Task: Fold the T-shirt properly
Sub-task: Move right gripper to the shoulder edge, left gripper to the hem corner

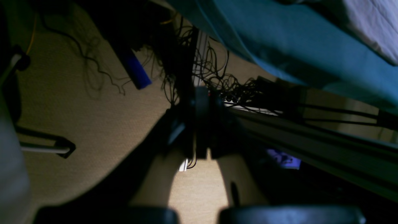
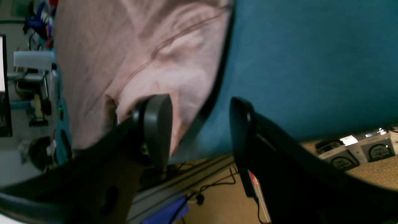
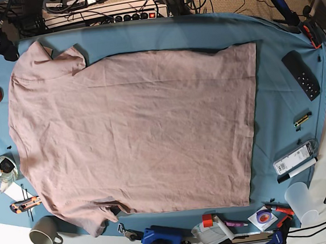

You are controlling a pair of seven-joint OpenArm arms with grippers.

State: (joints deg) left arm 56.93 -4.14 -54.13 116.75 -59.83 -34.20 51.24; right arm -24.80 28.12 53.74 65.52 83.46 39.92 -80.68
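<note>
- T-shirt point(image 3: 135, 133) lies spread flat on the teal table cloth point(image 3: 280, 89) in the base view, wrinkled, covering most of the cloth; one sleeve at the upper left, the other at the lower left, straight hem toward the right.
- Neither arm shows in the base view.
- Right gripper point(image 2: 200, 130): jaws stand wide apart, nothing between them. The gap frames the edge of the table cloth and, below it, the floor.
- Relative to the right gripper: the T-shirt point(image 2: 140, 56) sits ahead and to the left of the left-hand finger point(image 2: 157, 124), which overlaps the fabric in the picture; contact cannot be told. A seam line runs across the fabric just above that finger. The right-hand finger stands in front of bare table cloth point(image 2: 311, 62).
- Below the right gripper: a metal frame rail point(image 2: 186, 180), cables and beige carpet.
- Left gripper point(image 1: 199, 124): dark and poorly lit, fingers pressed together, holding nothing.
- Relative to the left gripper: the table cloth point(image 1: 295, 53) hangs above and to the right, well apart from the fingertips; a pale strip of the T-shirt point(image 1: 376, 25) shows at the far upper right corner. A tangle of black cables point(image 1: 217, 74) lies just beyond the fingertips, carpet to the left.
- Around the shirt on the cloth: a black remote point(image 3: 302, 75) at the right, a mug point(image 3: 44, 231) at the lower left, a blue device point(image 3: 162, 240) along the near edge.
</note>
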